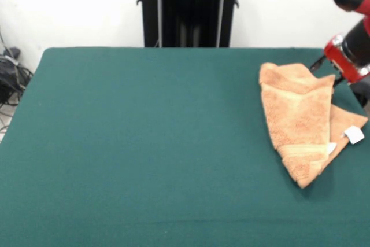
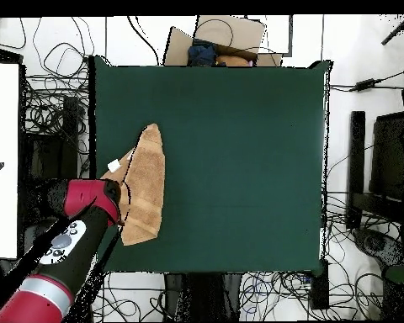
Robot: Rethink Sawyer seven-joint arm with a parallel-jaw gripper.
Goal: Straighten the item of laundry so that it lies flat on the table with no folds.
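The orange-tan towel (image 1: 298, 120) lies folded over itself in a long wedge near the right edge of the dark green table (image 1: 144, 143). Its white tag (image 1: 354, 135) sticks out at the right. My gripper (image 1: 327, 72) comes in from the right edge and sits at the towel's far right corner, touching or just above it. In the overhead view the towel (image 2: 146, 189) lies by the table's left edge (image 2: 239, 151) with the tag (image 2: 114, 166) at its outer side. The red arm's end (image 2: 104, 202) covers the gripper there.
The robot's black pedestal (image 1: 188, 7) stands behind the table's far edge. Cables (image 1: 11, 76) lie on the floor to the left. In the overhead view a cardboard box (image 2: 218, 42) lies beyond the top edge and a white panel (image 2: 3, 160) stands at the left.
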